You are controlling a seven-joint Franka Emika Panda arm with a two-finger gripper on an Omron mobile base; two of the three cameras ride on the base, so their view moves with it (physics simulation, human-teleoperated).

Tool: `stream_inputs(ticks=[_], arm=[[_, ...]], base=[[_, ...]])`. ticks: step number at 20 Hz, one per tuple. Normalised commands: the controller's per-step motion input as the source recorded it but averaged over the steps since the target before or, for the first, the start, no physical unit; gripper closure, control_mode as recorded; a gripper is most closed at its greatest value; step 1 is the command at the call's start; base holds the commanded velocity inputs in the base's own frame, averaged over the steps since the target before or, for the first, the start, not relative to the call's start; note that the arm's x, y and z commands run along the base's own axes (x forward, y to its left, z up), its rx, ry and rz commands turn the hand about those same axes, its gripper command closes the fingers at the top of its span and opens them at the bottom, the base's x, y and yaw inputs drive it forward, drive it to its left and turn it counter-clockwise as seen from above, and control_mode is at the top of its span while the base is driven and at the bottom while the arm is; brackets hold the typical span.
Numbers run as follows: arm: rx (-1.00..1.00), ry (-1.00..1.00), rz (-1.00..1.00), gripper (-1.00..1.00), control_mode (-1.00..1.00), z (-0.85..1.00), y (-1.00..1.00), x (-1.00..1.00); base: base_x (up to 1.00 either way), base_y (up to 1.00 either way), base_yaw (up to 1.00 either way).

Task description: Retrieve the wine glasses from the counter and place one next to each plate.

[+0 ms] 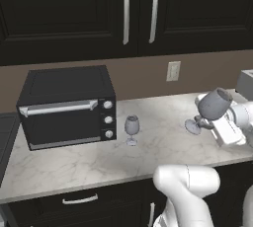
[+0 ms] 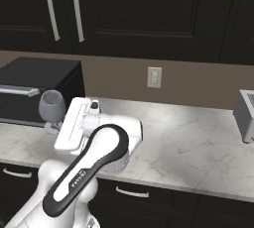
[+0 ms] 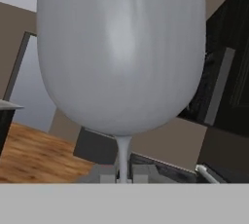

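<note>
Left base view: gripper (image 1: 203, 122) closed narrow on the stem of one wine glass (image 1: 213, 105), held tilted above the marbled counter (image 1: 74, 164), well to the right of the toaster oven (image 1: 66, 105). Second wine glass (image 1: 131, 127) stands upright on the counter just right of the toaster oven, well apart from the gripper. Right base view: held glass (image 2: 51, 107) sits at the far end of the hand, in front of the toaster oven (image 2: 30, 90), above the counter (image 2: 198, 147). Hand view: bowl of the held glass (image 3: 121, 52) looms directly ahead of the fingers, with its thin stem running down between them.
</note>
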Motion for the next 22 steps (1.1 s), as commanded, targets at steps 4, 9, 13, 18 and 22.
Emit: stream_inputs(ticks=[4,9,13,18,22], arm=[[0.0,0.0,0.0,1.0,1.0,0.16,0.0,-0.26],[0.0,0.0,0.0,1.0,1.0,0.0,0.0,0.0],[0.0,0.0,0.0,1.0,1.0,0.0,0.0,0.0],[0.0,0.0,0.0,1.0,1.0,0.0,0.0,0.0],[0.0,0.0,0.0,1.0,1.0,0.0,0.0,0.0]], base=[[-0.3,0.0,0.0],[-0.96,-0.1,-0.03],[-1.0,0.03,-0.26],[-0.63,0.0,-0.73],[-0.01,0.0,-0.99]])
